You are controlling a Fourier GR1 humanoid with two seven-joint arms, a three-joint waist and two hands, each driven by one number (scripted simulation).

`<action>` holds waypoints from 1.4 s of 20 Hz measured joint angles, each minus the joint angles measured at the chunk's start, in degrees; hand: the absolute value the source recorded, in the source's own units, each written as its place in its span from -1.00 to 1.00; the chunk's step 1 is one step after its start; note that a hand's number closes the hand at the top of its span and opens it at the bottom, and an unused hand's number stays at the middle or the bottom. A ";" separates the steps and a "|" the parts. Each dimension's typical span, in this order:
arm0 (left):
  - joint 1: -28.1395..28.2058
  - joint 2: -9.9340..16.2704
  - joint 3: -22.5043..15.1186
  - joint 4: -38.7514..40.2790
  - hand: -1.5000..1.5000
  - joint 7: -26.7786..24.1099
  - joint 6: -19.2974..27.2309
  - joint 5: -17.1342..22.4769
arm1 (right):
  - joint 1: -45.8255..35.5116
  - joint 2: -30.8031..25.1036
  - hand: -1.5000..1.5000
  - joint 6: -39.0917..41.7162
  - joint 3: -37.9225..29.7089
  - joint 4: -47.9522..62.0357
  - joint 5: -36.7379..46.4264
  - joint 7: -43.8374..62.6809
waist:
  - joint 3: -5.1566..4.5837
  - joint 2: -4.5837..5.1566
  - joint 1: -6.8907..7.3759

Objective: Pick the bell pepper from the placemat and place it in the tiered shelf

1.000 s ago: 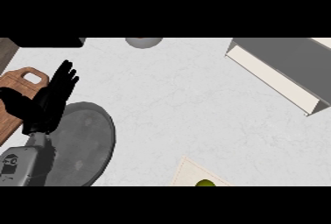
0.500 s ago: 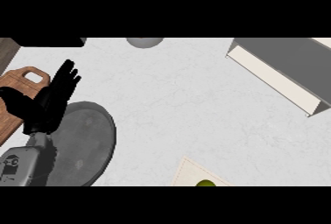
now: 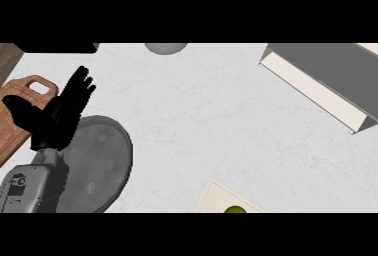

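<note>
The left hand has moved slightly to the right since before: it is held spread, well apart from the bell pepper (image 3: 235, 210) on the placemat (image 3: 215, 199).

- The bell pepper (image 3: 235, 210) is yellow-green and rounded; only its top sliver shows at the counter's near edge, the rest cut off by the view, so its pose cannot be told.
- The placemat (image 3: 215, 200) is pale cream with a thin darker border, lying flat and turned at an angle, one corner pointing toward the counter's middle; it sits at the near edge, right of centre, and the bell pepper rests on it.
- The tiered shelf (image 3: 325, 82) is grey with a cream front edge, set askew at the counter's far right corner, well apart from the placemat.
</note>
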 measured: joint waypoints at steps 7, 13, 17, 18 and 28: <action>0.96 -0.25 0.21 -0.80 0.00 -0.32 -0.55 -0.14 | -2.86 -1.92 -1.00 -7.43 0.71 11.85 3.34 -3.40 | 0.02 0.13 0.37; 0.59 0.08 0.78 -0.10 0.00 -0.56 -1.53 0.28 | -7.58 -2.49 -1.00 -15.57 -1.07 22.03 3.71 -10.13 | 0.06 0.32 0.87; 0.93 -0.17 0.43 -0.93 0.00 -0.21 -1.50 -0.04 | -10.78 -5.35 -1.00 -16.62 -3.21 28.35 2.19 -14.43 | 0.07 0.36 1.05; 0.78 -0.19 0.49 -0.41 0.00 -0.68 -1.58 -0.17 | -11.42 -5.77 -1.00 -16.71 -3.64 29.73 1.71 -15.33 | 0.07 0.37 0.99; -0.44 -0.44 0.73 0.14 0.00 -0.55 -1.37 -0.40 | -13.82 -18.86 -1.00 1.73 -5.22 42.71 -0.83 -15.12 | 0.15 0.67 1.08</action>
